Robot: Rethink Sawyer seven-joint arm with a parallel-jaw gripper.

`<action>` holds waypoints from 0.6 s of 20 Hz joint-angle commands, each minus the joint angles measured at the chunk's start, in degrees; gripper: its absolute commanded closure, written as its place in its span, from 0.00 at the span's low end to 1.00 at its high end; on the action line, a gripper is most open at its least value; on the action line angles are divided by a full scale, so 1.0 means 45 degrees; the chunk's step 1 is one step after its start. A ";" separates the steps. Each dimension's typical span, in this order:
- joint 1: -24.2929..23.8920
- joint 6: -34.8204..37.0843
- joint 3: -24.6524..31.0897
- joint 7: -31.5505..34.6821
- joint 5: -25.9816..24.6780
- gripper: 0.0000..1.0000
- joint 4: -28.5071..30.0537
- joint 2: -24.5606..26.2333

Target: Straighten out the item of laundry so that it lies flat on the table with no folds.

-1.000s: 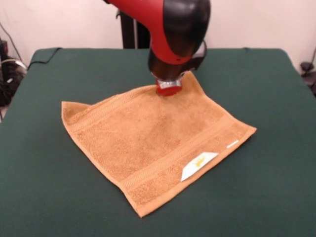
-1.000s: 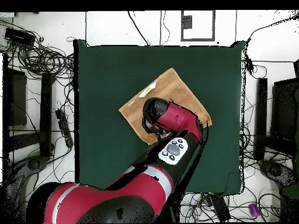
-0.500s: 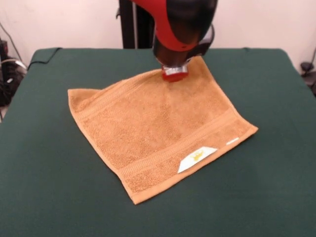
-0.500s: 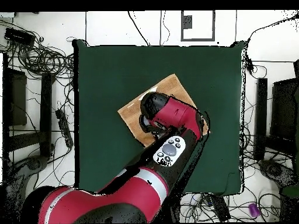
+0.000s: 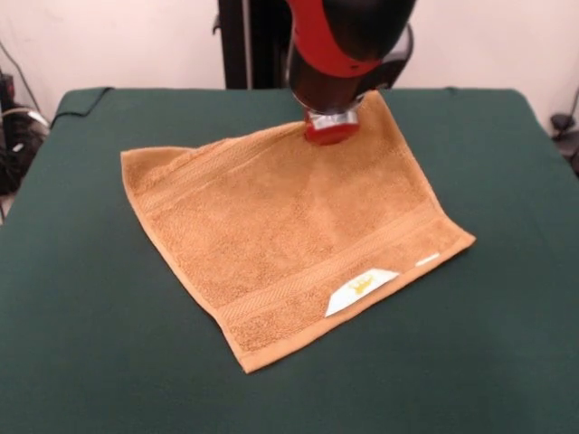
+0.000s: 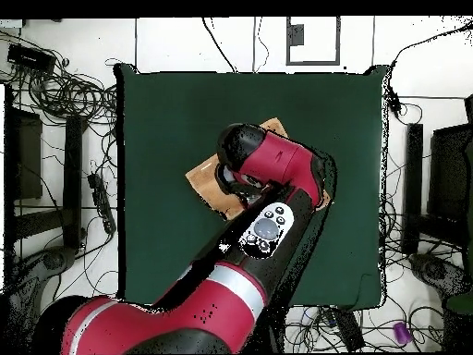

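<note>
Towel (image 5: 289, 240) sits mid-frame in the front view, on the table (image 5: 81, 344), spread as a diamond. One corner points at the bottom of the frame, one at the right, one at the left, and the far one runs up under the arm. White label (image 5: 360, 291) lies on the lower right edge.

Gripper (image 5: 331, 131) is holding the towel up near its far corner, upper centre of frame. It pinches the cloth. My read is that it is there to drag that corner away from the rest, so the cloth pulls taut.

In the overhead view the arm (image 6: 268, 176) covers most of the towel; only slivers show at its left and right.

Against the frame a second back:
- Gripper now stands higher and a little further right in the front view.
- Far corner has gone up with it.
- Left corner, then curled upward, now lies flat.
- Near corner has drawn up from the bottom edge.
- Label has shifted slightly upward.

Towel's far side is lifted off the table; soft creases fan out below the gripper.
</note>
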 commanded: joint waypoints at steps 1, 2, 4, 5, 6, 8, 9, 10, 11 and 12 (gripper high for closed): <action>-0.0547 0.0546 0.1207 0.3476 0.0573 1.00 -0.1478 0.0741; -0.0695 0.0036 0.1429 0.3048 0.0597 1.00 -0.1439 0.0749; -0.0803 -0.0530 0.1627 0.2582 0.0514 1.00 -0.1410 0.0816; -0.0870 -0.0651 0.1648 0.2527 0.0483 1.00 -0.1516 0.0913; -0.0922 -0.0907 0.1679 0.2385 0.0436 1.00 -0.1456 0.0916; -0.1074 -0.1224 0.1774 0.2137 0.0363 1.00 -0.1514 0.0988; -0.1158 -0.1349 0.1845 0.2014 0.0350 1.00 -0.1506 0.0993; -0.1246 -0.1516 0.1935 0.1854 0.0331 1.00 -0.1502 0.1008; -0.1243 -0.1631 0.2004 0.1788 0.0319 1.00 -0.1431 0.0974; -0.1283 -0.1791 0.2061 0.1659 0.0278 1.00 -0.1363 0.0931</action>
